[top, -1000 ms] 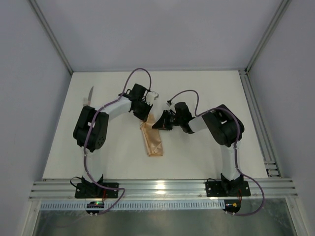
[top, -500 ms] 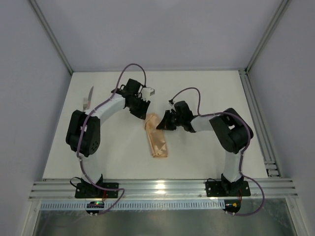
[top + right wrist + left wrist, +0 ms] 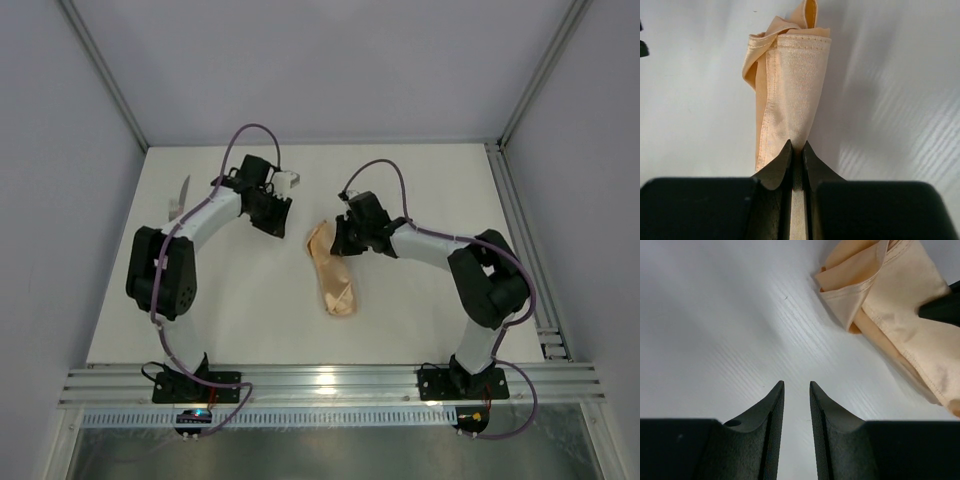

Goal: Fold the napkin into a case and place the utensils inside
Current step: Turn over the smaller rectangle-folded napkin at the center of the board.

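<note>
The right fingers [image 3: 776, 167] are clamping the far end of the peach case [image 3: 336, 280], which is lying mid-desk [image 3: 430, 190] with its long axis running from that pinched end back toward the arm bases, slanting slightly right. The left fingers [image 3: 771, 407] are hovering narrowly apart and empty over bare desk, near the case's far end on its left. The knife [image 3: 181, 194] is lying well apart at the far-left edge, nearer the left arm, which looks best placed to fetch it
</note>
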Tool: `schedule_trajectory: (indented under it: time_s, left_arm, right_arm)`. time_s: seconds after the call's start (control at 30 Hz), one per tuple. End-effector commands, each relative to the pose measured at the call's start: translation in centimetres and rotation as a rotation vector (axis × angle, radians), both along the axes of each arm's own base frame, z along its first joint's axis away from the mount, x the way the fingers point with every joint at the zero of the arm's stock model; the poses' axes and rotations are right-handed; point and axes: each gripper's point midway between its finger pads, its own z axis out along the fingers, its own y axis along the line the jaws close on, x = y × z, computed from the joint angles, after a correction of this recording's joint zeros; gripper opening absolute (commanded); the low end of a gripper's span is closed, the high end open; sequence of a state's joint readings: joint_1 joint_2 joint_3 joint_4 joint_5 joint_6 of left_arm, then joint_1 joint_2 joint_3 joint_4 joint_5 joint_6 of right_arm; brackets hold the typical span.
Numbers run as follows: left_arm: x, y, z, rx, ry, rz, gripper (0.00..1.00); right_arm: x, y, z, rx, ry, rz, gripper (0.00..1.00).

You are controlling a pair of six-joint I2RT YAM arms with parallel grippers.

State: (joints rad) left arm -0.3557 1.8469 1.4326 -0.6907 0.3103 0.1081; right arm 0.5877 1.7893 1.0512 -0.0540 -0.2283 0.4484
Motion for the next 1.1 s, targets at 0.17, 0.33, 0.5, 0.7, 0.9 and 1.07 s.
schedule_trajectory:
  time_s: [0.17,0.33,0.5,0.7,0.9,1.07]
  left_arm:
    - [1.2,2.0,3.1,-0.026,-0.070,0.053,0.29]
    - [1.8,3.7,3.5,-0.021,-0.087,0.087,0.29]
    - [2.1,4.7,3.8,-0.017,-0.099,0.109,0.29]
    - [2.3,5.5,4.1,-0.015,-0.110,0.125,0.29]
    - [2.7,6.0,4.4,-0.017,-0.122,0.140,0.30]
    - [3.1,6.3,4.7,-0.021,-0.129,0.153,0.30]
  right_arm:
    - [0.6,-5.7,1.5,-0.404,-0.110,0.043,0.03]
    - [-0.4,-8.9,1.8,-0.566,-0.112,0.074,0.03]
    - [-0.3,-12.0,3.0,-0.722,-0.132,0.062,0.03]
    - [-0.2,-15.6,4.8,-0.909,-0.156,0.033,0.03]
    - [-0.1,-19.3,6.4,-1.170,-0.182,-0.020,0.03]
    - [-0.3,-19.7,5.2,-1.375,-0.194,0.018,0.03]
